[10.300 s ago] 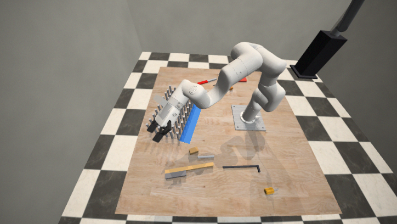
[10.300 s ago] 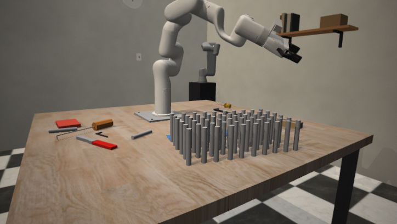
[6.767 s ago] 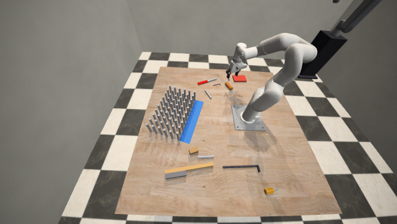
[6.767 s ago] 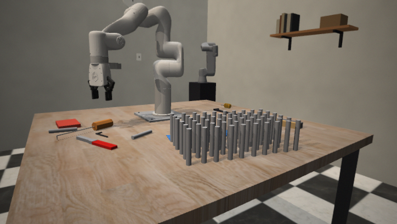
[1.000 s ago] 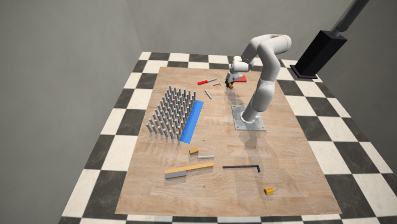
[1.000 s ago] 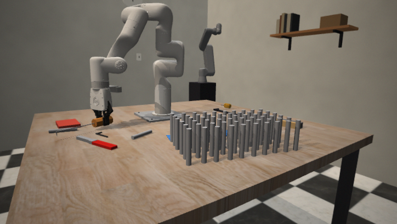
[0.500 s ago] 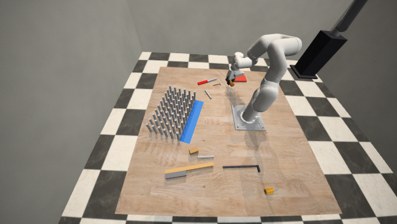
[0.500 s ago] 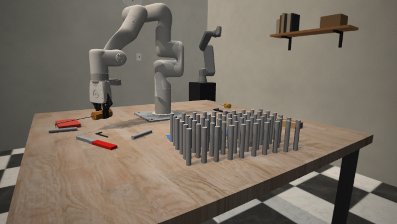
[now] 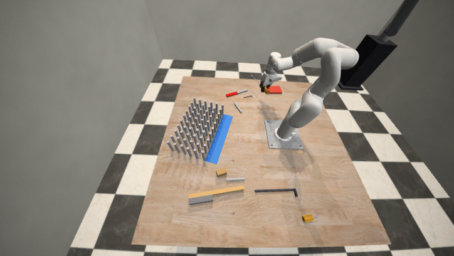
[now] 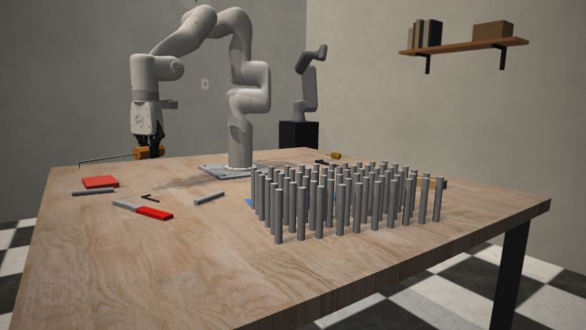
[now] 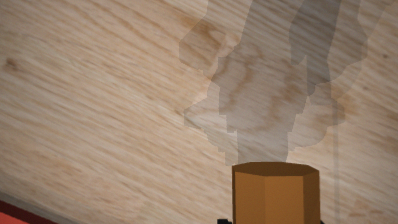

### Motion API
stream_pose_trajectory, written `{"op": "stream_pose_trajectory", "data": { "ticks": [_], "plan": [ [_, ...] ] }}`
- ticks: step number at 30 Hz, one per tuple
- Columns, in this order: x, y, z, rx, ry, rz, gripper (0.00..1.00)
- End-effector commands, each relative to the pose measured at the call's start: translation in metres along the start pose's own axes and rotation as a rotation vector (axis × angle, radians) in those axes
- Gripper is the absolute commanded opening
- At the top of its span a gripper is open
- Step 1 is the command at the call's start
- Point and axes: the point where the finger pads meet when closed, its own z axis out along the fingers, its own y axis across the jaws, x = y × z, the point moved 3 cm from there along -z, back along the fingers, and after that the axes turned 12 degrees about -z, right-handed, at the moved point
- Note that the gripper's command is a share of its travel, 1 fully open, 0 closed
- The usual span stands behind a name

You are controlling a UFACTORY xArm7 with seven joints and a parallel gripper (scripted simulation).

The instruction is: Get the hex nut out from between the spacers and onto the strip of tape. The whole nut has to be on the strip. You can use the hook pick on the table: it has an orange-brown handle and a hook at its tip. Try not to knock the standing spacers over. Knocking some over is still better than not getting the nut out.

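Observation:
My gripper (image 9: 264,88) (image 10: 152,151) is shut on the orange-brown handle of the hook pick (image 9: 267,90) (image 10: 142,153) (image 11: 275,192). It holds the pick level above the far end of the table, beside a flat red block (image 9: 275,89) (image 10: 100,181). The pick's thin shaft (image 10: 106,158) sticks out sideways with the hook at its end. The grey spacers (image 9: 197,127) (image 10: 340,192) stand upright in a dense grid on the other side of the table. The blue strip of tape (image 9: 219,140) (image 10: 248,201) lies along the side of the grid. The hex nut is hidden among the spacers.
A red-handled tool (image 9: 233,93) (image 10: 153,213), a small black key (image 9: 248,96) (image 10: 150,198) and grey rods (image 9: 237,107) (image 10: 209,197) lie between gripper and spacers. A long black hex key (image 9: 276,191), a tan-handled scraper (image 9: 216,192), a tan block (image 9: 221,172) and the arm's base plate (image 9: 284,143) are nearer.

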Motion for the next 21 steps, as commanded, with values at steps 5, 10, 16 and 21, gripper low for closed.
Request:
{"op": "stream_pose_trajectory", "data": {
  "ticks": [5,10,16,21],
  "plan": [
    [-0.001,0.001,-0.038,0.003,-0.006,-0.001,0.0],
    [0.0,0.001,-0.049,0.003,-0.006,-0.001,0.0],
    [0.0,0.001,-0.051,0.003,-0.006,-0.001,0.0],
    [0.0,0.001,-0.051,0.003,-0.006,-0.001,0.0]
  ]
}}
